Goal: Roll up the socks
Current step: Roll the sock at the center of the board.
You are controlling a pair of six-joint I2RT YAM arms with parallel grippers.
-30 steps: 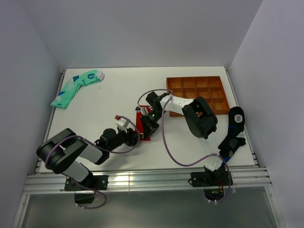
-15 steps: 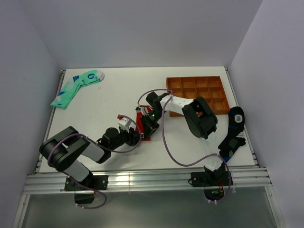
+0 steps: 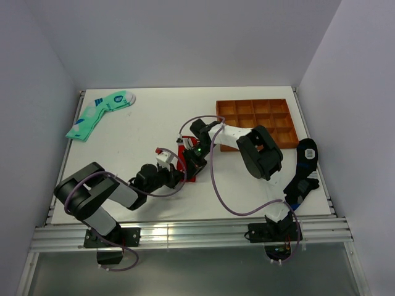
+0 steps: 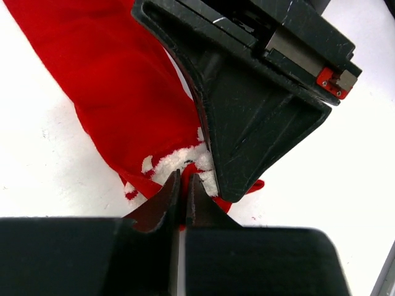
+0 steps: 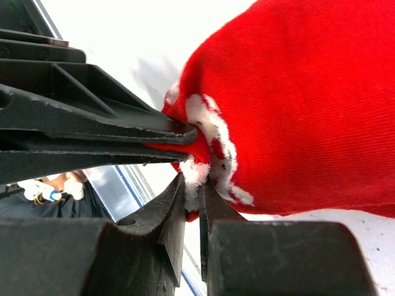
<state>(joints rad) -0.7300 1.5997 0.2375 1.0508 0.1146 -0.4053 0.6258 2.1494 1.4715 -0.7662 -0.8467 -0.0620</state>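
Brown tray (image 3: 253, 101): gridded compartments, far right of the surface (image 3: 142, 132); contents cannot be told.

Socks (image 3: 184, 158): red, flat at mid-surface, just left of the tray's near-left corner. Long axis roughly near-far; white-marked end (image 4: 179, 161) towards the near side; largely covered from above.

Left tool (image 4: 183, 185): clenched on that end.

Right tool (image 5: 194, 191): clamped on the same end, fingertips meeting the left's.

Mint-green sock (image 3: 99, 114): far-left corner, bare white surface between.

Black sock (image 3: 305, 166): right edge.
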